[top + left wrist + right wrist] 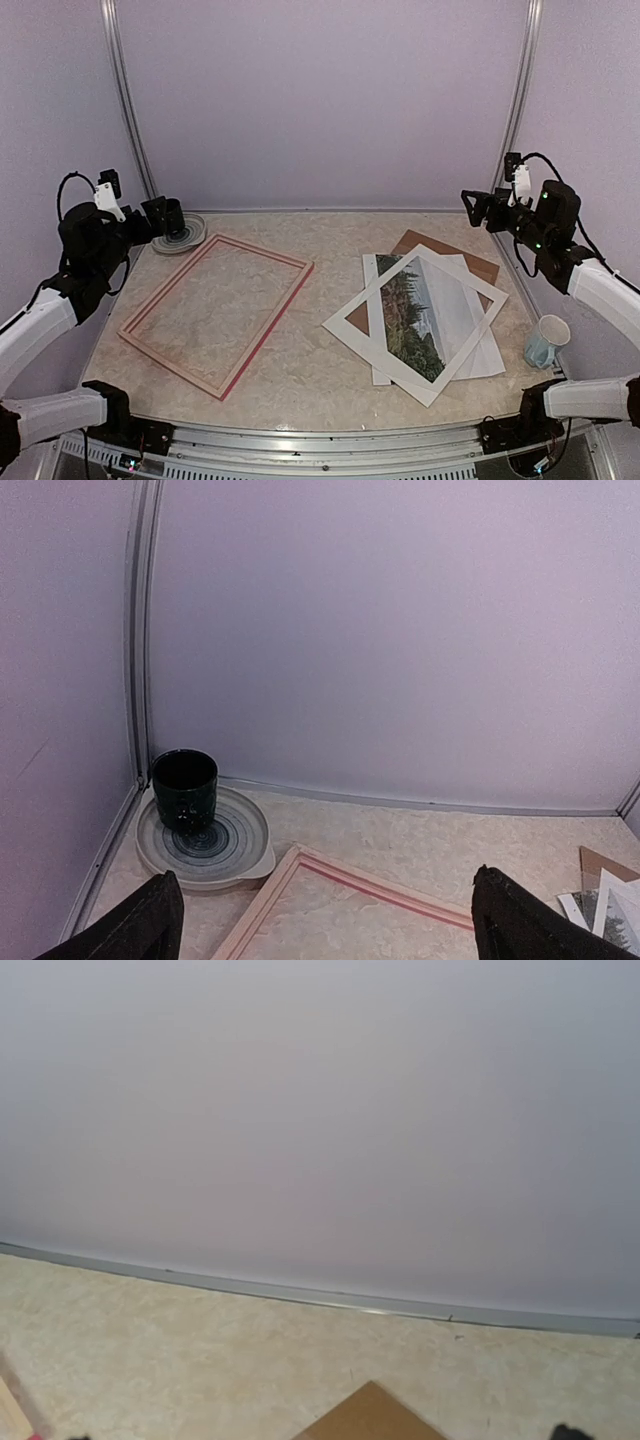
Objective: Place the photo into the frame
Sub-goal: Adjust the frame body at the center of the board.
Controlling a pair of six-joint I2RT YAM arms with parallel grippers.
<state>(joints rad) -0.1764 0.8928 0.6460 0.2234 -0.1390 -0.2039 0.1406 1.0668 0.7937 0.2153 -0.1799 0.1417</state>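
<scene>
The frame (215, 310) lies flat left of centre, pale wood side up, with pink-red edges showing; its far corner shows in the left wrist view (370, 885). The photo (412, 315), with dark trees and pale sky, lies right of centre under a white cut-out mat (350, 318). My left gripper (165, 218) hangs open and empty above the frame's far left corner, with its fingertips (150, 920) wide apart. My right gripper (478, 210) hangs open and empty above the far right of the table, clear of the photo.
A brown backing board (445, 250) lies under the paper stack and shows in the right wrist view (370, 1415). A dark cup (184, 788) stands on a ringed plate (240, 845) at the far left corner. A pale blue mug (545, 342) stands at the right edge.
</scene>
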